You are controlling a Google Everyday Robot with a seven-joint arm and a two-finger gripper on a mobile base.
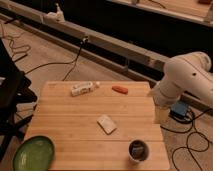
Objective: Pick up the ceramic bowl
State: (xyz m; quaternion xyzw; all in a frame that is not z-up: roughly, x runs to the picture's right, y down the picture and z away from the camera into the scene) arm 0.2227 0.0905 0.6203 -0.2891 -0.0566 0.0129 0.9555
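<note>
The ceramic bowl (34,153) is a wide, shallow, glossy green dish at the front left corner of the wooden table (65,120). The white robot arm (187,80) hangs beside the table's right edge. Its gripper (161,114) points down just off that edge, far from the bowl and holding nothing that shows.
On the table lie a white bottle (83,88) at the back, an orange piece (119,89) next to it, a pale flat packet (106,124) in the middle and a small dark cup (137,149) at the front right. Cables run over the floor. A dark stand (10,95) is at the left.
</note>
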